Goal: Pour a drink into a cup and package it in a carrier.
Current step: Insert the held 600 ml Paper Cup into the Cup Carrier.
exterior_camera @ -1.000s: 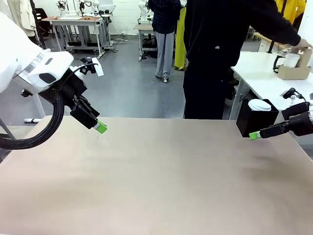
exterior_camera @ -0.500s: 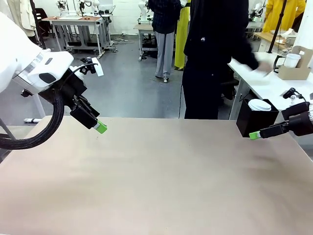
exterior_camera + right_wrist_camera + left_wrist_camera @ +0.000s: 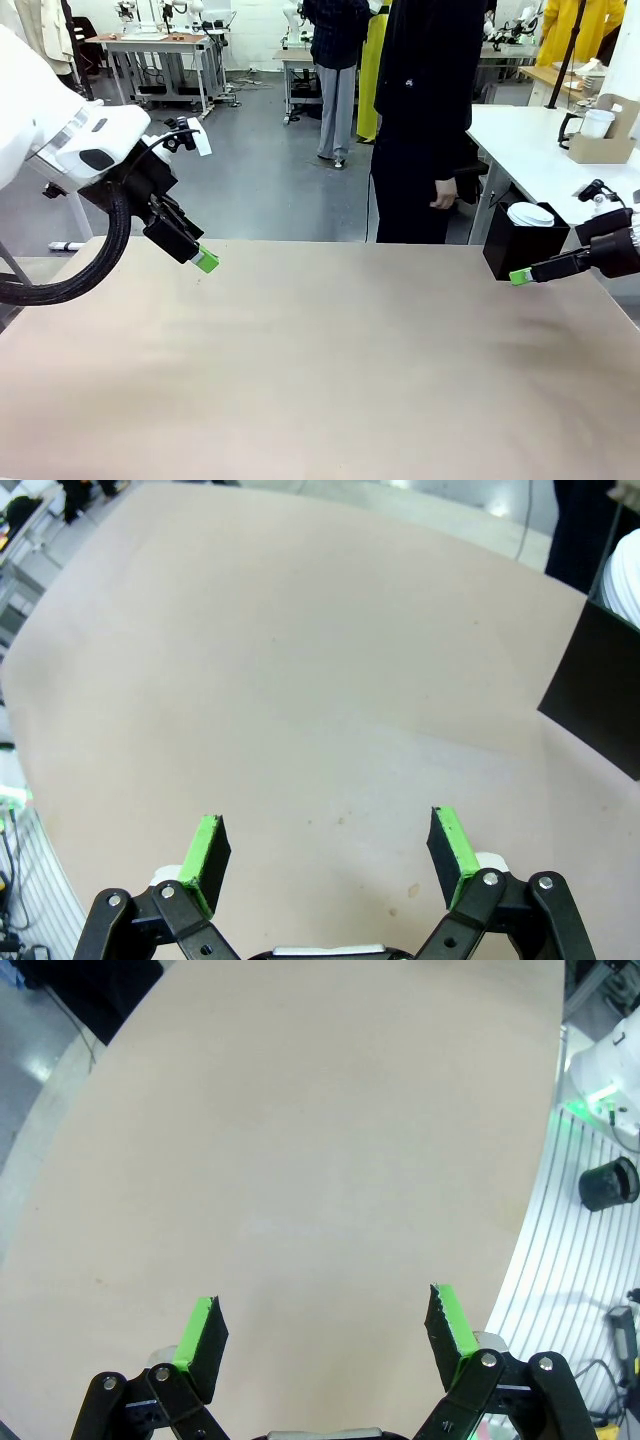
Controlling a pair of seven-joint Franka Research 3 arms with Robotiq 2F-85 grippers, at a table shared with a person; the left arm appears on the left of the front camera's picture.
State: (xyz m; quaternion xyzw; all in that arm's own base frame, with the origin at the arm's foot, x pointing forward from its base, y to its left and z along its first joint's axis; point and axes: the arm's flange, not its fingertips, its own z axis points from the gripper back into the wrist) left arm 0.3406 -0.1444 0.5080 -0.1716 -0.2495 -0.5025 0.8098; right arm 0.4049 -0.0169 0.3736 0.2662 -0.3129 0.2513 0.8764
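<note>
both the left gripper (image 3: 322,1328) and right gripper (image 3: 326,852) hang spread wide, holding nothing, above the table (image 3: 330,370). a black box (image 3: 522,247) sits just beyond the right gripper.

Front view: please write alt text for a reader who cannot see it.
Both arms hover over a bare beige table, the left gripper at the left edge and the right gripper at the right, neither holding anything. A black box with a white lid sits at the far right corner; a person in dark clothes stands beyond, with the cardboard carrier on a white side table.

A tan table (image 3: 320,370) carries a black box (image 3: 520,252) at its far right corner.
</note>
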